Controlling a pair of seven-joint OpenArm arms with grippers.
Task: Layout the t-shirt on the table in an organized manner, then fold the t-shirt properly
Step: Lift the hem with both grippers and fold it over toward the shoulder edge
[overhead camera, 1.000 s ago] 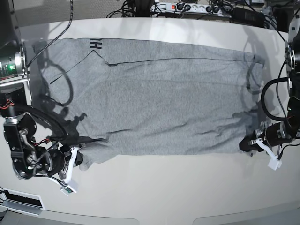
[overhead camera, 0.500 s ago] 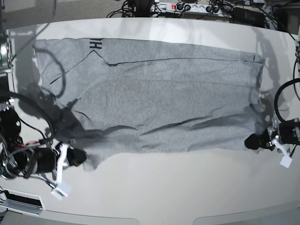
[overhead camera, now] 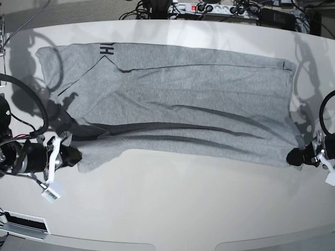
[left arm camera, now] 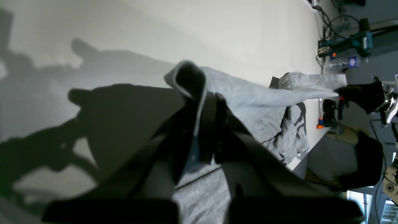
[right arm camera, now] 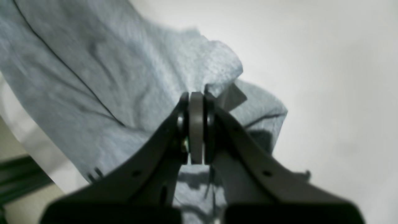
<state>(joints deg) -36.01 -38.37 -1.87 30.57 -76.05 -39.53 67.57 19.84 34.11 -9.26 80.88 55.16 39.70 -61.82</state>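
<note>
The t-shirt (overhead camera: 178,104) is spread across the glossy white table (overhead camera: 172,209), near edge lifted. Cables and a power strip (overhead camera: 220,8) are seen behind the table. The left gripper (overhead camera: 294,157) is clamped on one near corner, the right gripper (overhead camera: 73,156) on the other. A drill (left arm camera: 362,39) is shown only by the left wrist view.

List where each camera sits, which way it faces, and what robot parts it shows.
Base: overhead, looking down on the table and spread t-shirt; both arms at the side edges.
Left wrist: behind the left end effector, facing along the shirt; its shut fingers pinch a corner.
Right wrist: behind the right end effector, facing down; shut fingers grip cloth.
Shared: every view shows the t-shirt; the left wrist view also catches the right end effector.
</note>
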